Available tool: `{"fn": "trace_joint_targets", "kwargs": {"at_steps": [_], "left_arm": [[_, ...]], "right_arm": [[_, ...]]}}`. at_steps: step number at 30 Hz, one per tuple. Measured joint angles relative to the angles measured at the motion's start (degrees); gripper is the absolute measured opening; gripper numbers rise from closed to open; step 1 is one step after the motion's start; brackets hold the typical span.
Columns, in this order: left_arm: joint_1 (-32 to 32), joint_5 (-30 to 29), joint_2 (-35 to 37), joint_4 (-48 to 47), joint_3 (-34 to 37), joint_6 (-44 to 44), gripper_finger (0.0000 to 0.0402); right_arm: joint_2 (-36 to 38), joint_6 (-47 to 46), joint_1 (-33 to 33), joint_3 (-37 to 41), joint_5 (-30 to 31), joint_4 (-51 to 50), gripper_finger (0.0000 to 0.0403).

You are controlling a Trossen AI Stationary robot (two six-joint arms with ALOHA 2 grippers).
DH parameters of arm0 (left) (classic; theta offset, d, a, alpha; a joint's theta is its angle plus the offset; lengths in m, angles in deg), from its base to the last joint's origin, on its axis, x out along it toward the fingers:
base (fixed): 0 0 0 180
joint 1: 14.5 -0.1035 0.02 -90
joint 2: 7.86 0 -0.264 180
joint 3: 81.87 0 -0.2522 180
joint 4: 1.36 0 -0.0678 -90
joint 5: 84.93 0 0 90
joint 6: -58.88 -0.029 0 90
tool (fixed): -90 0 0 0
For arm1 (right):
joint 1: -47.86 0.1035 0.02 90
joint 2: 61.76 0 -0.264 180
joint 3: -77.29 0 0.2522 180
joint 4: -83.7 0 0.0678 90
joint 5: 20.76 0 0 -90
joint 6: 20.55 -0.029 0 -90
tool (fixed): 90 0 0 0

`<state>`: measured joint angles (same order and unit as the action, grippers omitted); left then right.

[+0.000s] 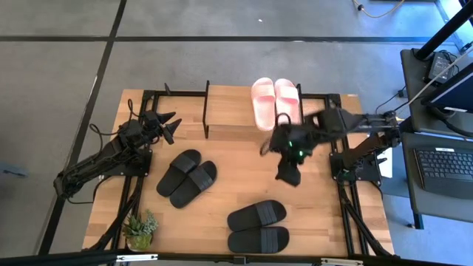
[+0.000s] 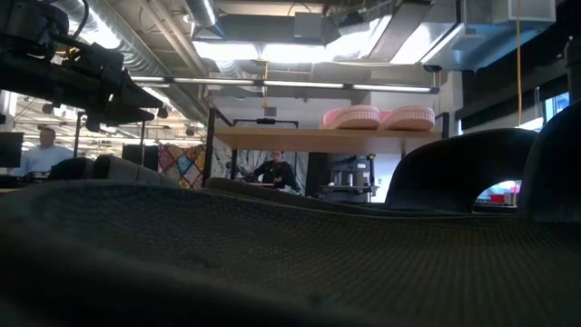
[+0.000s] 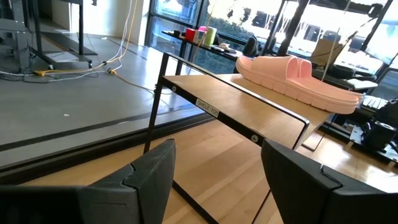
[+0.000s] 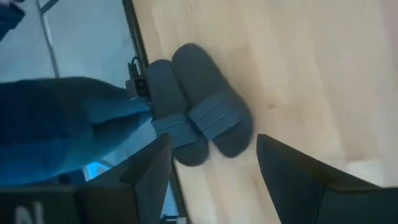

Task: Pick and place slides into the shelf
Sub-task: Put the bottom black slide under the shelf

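Note:
A pale pink pair of slides [image 1: 276, 102] lies soles down on the right half of the shelf's [image 1: 233, 111] wooden top board at the table's far edge. One black pair [image 1: 186, 177] lies on the table left of centre. Another black pair [image 1: 257, 225] lies near the front edge, and it shows in the right wrist view [image 4: 199, 102]. My right gripper [image 1: 287, 171] hangs above the table in front of the shelf, tipped downward, open and empty [image 4: 211, 186]. My left gripper [image 1: 168, 125] waits open at the shelf's left, pointing level at the shelf [image 3: 249, 99].
A small potted plant [image 1: 140, 230] stands at the table's near left corner. Black frame rails run along both table sides. A laptop [image 1: 447, 166] sits on a stand off the table's right. In the low view a black slide [image 2: 272, 254] fills the foreground.

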<state>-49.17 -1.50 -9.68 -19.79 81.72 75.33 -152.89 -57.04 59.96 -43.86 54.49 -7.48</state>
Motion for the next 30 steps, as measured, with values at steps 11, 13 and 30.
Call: {"fn": "trace_joint_targets", "kwargs": {"at_steps": [11,13,30], "left_arm": [[0.00,2.29,0.01,-0.05,0.03,2.93,0.0230],[-0.01,2.33,-0.01,-0.05,0.03,2.94,0.0230],[0.00,3.52,-0.01,-0.24,0.03,3.11,0.0230]], "right_arm": [[-0.18,-32.12,22.31,0.04,19.24,9.57,0.0234],[-0.66,-38.98,26.27,0.04,24.32,9.21,0.0234],[-13.68,-78.36,43.59,0.07,43.24,10.41,0.0234]]}}
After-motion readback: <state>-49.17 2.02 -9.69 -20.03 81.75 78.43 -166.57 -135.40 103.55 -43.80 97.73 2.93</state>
